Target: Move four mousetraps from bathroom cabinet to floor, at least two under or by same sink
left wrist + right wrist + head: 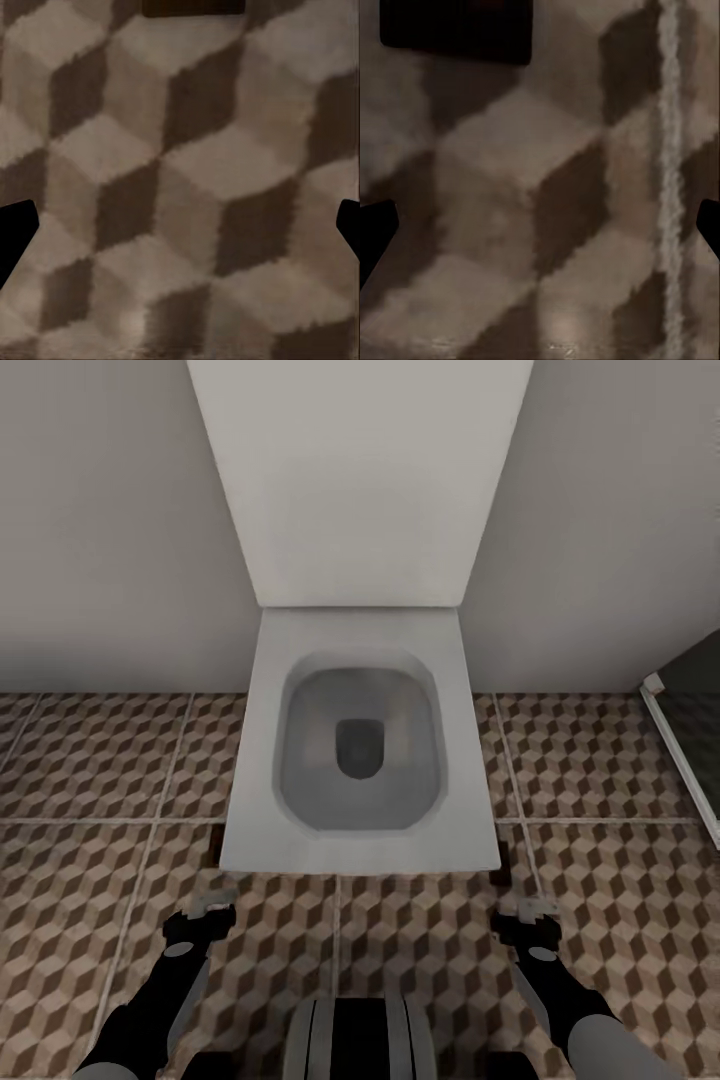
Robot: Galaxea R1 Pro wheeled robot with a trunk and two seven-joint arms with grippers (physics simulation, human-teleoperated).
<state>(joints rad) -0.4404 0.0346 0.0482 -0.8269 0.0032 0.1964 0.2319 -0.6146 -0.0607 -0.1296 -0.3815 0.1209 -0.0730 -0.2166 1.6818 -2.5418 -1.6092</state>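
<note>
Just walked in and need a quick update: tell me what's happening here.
The robot is facing a white square toilet with its lid up against the wall. Both arms hang low in front of it, the left gripper and right gripper pointing down at the cube-patterned tiled floor. Both grippers are open and hold nothing. Two dark objects that can't be identified are on the floor by the toilet, and no cabinet or sink is in sight; what the task is here isn't clear.

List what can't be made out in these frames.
- Toilet: head view, tank cut off by the top edge.
- Dark framed panel: head view, cut off by the right edge; can't tell what it is.
- Left gripper and right gripper: head view, too small to judge the finger gap.
- Dark block: left wrist view, cut off by the edge; unidentifiable.
- Floor: right wrist view, blurred; dark patch unclear.
</note>
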